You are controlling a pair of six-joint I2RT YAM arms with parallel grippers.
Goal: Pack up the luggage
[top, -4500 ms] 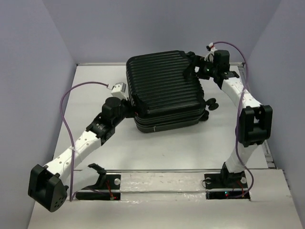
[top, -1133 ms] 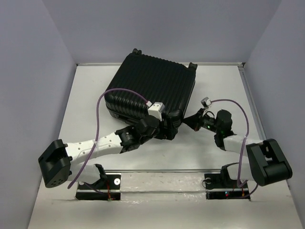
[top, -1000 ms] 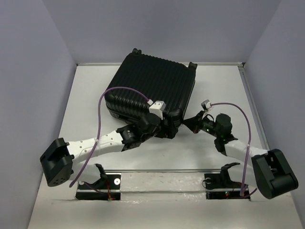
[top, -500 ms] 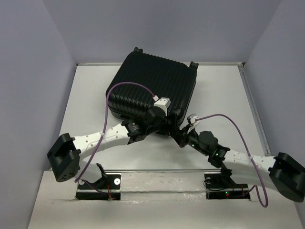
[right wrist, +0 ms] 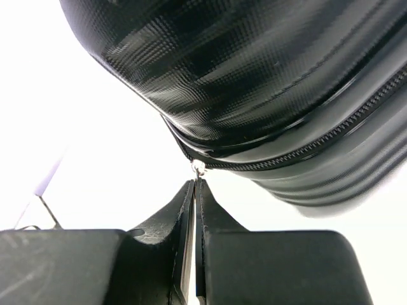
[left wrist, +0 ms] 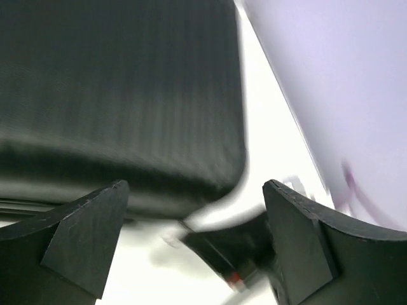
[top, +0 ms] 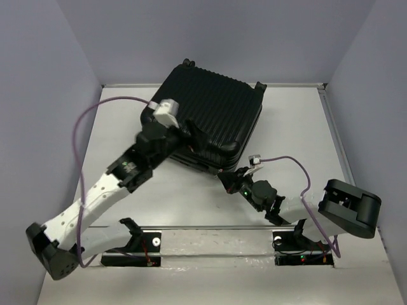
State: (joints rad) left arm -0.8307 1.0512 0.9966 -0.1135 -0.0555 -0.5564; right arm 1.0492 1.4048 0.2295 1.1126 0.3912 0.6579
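The luggage (top: 213,105) is a black ribbed hard-shell suitcase lying flat and closed at the table's far middle. My right gripper (top: 226,179) is low at its near corner, shut on the small metal zipper pull (right wrist: 198,169) that hangs from the zipper line; a thin metal tab shows between the pressed fingers (right wrist: 216,216). The shell (right wrist: 254,76) fills the top of the right wrist view. My left gripper (top: 194,136) hovers over the suitcase's near-left edge, open and holding nothing. In the blurred left wrist view the shell (left wrist: 121,95) lies beyond the spread fingers (left wrist: 82,235).
Purple walls close in the white table (top: 299,133) on the left, back and right. Small wheels (top: 259,84) stick out at the suitcase's far edge. A metal rail (top: 216,227) runs along the near edge by the arm bases. The left arm's purple cable (top: 95,117) loops over the left side.
My right gripper has moved only a little left at the suitcase's near corner, still shut. The left arm has swung back and left, away from that corner, its gripper open.
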